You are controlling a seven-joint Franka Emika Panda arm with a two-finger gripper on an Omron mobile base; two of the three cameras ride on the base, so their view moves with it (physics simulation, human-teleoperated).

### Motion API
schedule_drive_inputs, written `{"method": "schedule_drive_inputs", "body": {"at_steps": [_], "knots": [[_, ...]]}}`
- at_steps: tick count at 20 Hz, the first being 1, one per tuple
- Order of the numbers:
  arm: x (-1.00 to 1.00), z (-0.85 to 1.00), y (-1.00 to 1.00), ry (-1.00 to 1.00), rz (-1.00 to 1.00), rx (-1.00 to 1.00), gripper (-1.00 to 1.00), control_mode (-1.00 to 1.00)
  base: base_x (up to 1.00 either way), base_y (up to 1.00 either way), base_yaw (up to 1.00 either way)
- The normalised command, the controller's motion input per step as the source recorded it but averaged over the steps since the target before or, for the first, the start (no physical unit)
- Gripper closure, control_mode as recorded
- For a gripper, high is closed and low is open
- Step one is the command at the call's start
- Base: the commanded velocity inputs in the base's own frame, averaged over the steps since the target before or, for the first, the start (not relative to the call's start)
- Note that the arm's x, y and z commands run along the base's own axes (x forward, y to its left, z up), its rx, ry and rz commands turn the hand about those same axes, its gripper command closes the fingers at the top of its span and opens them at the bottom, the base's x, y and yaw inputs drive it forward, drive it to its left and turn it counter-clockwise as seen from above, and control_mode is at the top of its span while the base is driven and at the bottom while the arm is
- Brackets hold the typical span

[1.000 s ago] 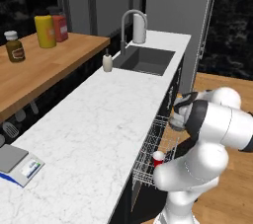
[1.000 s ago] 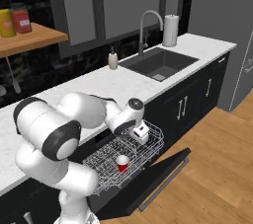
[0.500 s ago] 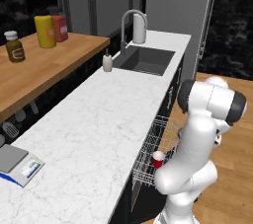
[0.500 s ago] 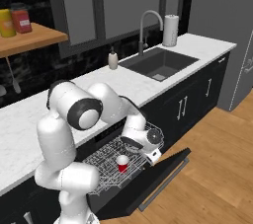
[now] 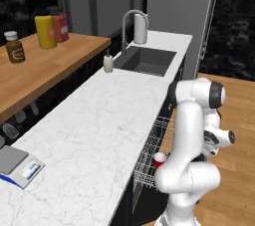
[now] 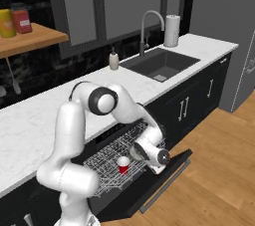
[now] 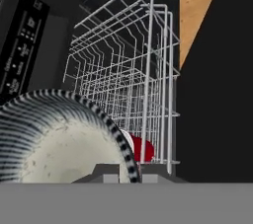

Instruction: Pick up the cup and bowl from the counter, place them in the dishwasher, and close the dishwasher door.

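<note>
Cream glazed ceramic with a dark-striped outer wall takes up the lower left of the hand view: the bowl, seen close against the camera, its pale speckled inside turned toward the lens. The jaws stand nearly shut, and since the bowl sits right at the fingers I judge they are pinched on its thin rim, though the contact itself is hidden under the bottom of that view. In the right base view the gripper hangs low over the pulled-out white wire rack of the dishwasher, just beside the rack's outer edge, above the dropped dishwasher door. The cup already stands upright in the rack, at about nine o'clock from the gripper in that view; from the hand camera its red side peeps out at about three o'clock from the bowl's rim. The counter carries neither piece. As for handling, the bowl looks light, stiff and smooth, so a rim pinch is the sensible hold but a slippery one: a shallow bowl held by one edge may swing or slide out if the wrist tilts sharply. It could chip or break if dropped, and it could clatter across the wires or knock over the cup, which is lighter still. Setting it down in an open part of the rack, away from the cup, seems the safer course.
</note>
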Motion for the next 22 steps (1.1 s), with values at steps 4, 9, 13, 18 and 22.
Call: {"method": "schedule_drive_inputs", "body": {"at_steps": [4,9,13,18,22], "knots": [[0.52,0.02,0.01,0.0,0.0,0.01,1.0,-1.0,0.0,0.0,0.0],[0.57,-0.23,0.38,0.01,0.0,0.0,1.0,-1.0,0.0,0.0,0.0],[0.63,-0.19,0.33,0.01,0.0,0.0,1.0,-1.0,0.0,0.0,0.0],[0.82,-0.33,0.08,0.02,0.0,0.0,1.0,-1.0,0.0,0.0,0.0],[0.7,-0.62,0.0,0.04,0.02,0.0,1.0,-1.0,0.0,0.0,0.0]]}}
